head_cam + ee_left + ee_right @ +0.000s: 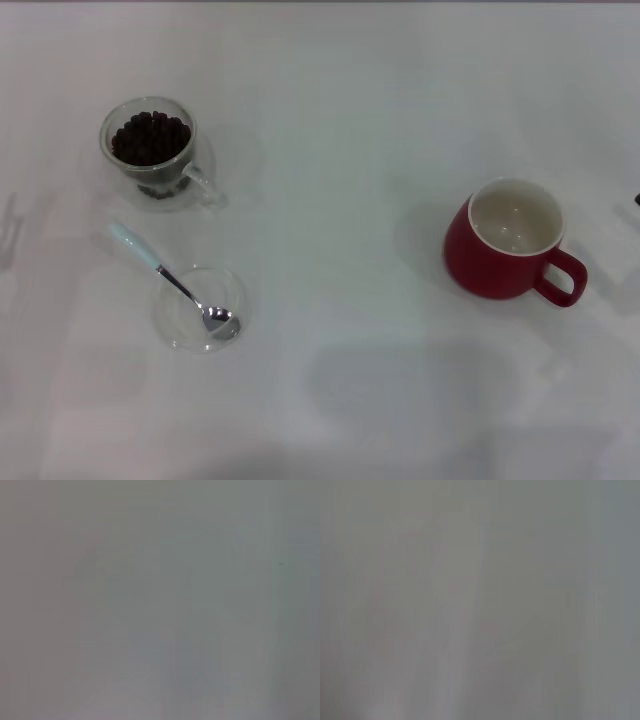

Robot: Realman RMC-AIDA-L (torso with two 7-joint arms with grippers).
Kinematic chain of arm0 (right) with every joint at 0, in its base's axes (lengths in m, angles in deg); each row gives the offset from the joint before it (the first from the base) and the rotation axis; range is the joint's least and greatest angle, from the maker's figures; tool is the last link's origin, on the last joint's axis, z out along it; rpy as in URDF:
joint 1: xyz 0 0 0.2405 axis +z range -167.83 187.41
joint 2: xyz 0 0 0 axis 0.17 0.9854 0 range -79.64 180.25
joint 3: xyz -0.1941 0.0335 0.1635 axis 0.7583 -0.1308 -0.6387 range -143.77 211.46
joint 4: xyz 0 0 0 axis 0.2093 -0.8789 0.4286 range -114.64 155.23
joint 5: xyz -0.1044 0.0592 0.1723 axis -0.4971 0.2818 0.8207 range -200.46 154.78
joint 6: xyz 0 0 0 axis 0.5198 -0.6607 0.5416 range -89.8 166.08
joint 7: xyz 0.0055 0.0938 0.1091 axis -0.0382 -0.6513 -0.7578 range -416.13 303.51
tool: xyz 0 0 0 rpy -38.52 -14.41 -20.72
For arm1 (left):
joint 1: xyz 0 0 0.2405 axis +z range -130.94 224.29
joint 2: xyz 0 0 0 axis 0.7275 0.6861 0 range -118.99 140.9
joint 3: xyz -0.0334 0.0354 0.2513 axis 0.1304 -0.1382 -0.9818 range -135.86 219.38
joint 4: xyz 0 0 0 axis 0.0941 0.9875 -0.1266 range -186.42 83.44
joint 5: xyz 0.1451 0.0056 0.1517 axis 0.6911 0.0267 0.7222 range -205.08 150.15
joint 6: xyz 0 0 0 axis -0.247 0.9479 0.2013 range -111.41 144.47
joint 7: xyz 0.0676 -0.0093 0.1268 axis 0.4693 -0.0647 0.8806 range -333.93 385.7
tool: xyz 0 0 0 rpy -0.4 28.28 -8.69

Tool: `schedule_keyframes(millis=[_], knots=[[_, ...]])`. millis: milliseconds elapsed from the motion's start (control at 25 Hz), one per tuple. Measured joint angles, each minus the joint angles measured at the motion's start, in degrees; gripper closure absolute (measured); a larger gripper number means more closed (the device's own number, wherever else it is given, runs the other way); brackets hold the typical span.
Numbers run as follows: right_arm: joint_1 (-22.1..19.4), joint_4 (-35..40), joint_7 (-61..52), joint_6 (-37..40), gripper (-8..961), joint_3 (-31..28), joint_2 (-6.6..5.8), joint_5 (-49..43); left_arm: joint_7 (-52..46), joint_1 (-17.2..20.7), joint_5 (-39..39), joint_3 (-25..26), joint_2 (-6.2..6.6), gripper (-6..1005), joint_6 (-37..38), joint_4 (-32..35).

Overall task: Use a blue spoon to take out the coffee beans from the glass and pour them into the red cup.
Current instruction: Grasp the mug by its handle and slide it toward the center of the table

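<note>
In the head view the glass stands at the far left, upright and filled with dark coffee beans. The blue spoon lies in front of it, its metal bowl resting in a flat clear saucer and its pale blue handle pointing back and left. The red cup stands upright at the right, empty, with its loop handle toward the front right. Only the tip of the right gripper shows in any view. Both wrist views show only plain grey surface.
The white table carries nothing else. The dark tip of the right gripper shows at the right edge of the head view.
</note>
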Motion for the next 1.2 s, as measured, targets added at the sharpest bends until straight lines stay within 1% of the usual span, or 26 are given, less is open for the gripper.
schedule_keyframes(millis=[560,760,1080,1200], knots=[[-1.3,-1.2,-0.6,-0.5,184,0.0,-0.01,-3.0,0.0,1.8,-0.2,0.4,0.00,361,2.0,0.0],[-0.9,0.2,-0.6,-4.2,185,0.0,0.11,-6.6,0.0,2.0,-0.1,0.4,-0.07,362,1.9,0.0],[-0.7,3.9,-0.2,-14.4,185,0.2,0.16,-10.4,0.0,1.9,0.0,0.1,-0.09,362,2.1,0.1],[-0.7,4.0,-0.1,-15.1,185,0.4,0.17,-10.5,0.0,1.8,0.1,0.0,-0.09,362,2.1,0.2]])
